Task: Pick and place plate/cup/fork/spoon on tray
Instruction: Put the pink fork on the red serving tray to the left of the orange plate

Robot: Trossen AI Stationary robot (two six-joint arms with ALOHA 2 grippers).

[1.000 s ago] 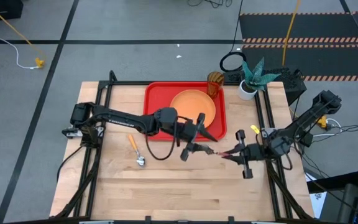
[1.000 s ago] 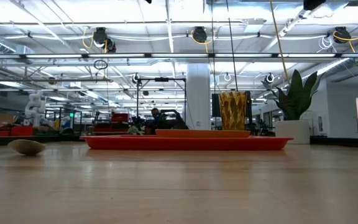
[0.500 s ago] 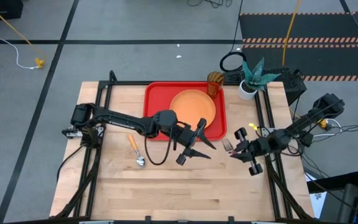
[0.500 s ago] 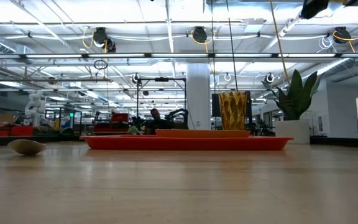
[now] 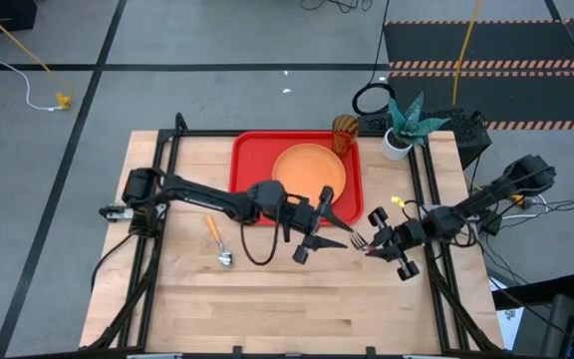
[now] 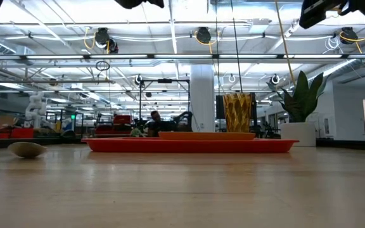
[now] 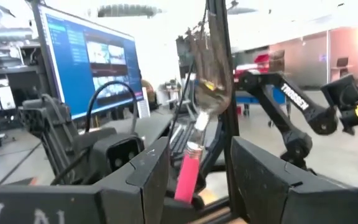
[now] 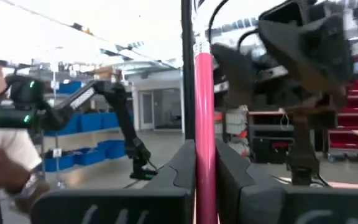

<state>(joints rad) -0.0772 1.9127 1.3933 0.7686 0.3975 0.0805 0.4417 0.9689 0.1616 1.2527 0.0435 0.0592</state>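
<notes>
Here the right gripper is clamped on the fork: in the right wrist view both fingers press against the pink handle. The left gripper faces it from the other side. Its fingers stand apart, one on each side of the tines' end, with a gap showing on both sides. The fork is held in the air above the table, just off the near right corner of the tray. Its long axis runs from one gripper to the other, tines toward the left gripper and handle end toward the right arm.

There is one fork, one spoon, one plate, one cup and one tray. The plate lies flat on the tray. The cup stands upright at the tray's far right corner; whether it is on the tray or just beside it cannot be told. The spoon lies on the table to the left, near the tray's front, bowl toward the near edge. One potted plant stands right of the cup.
</notes>
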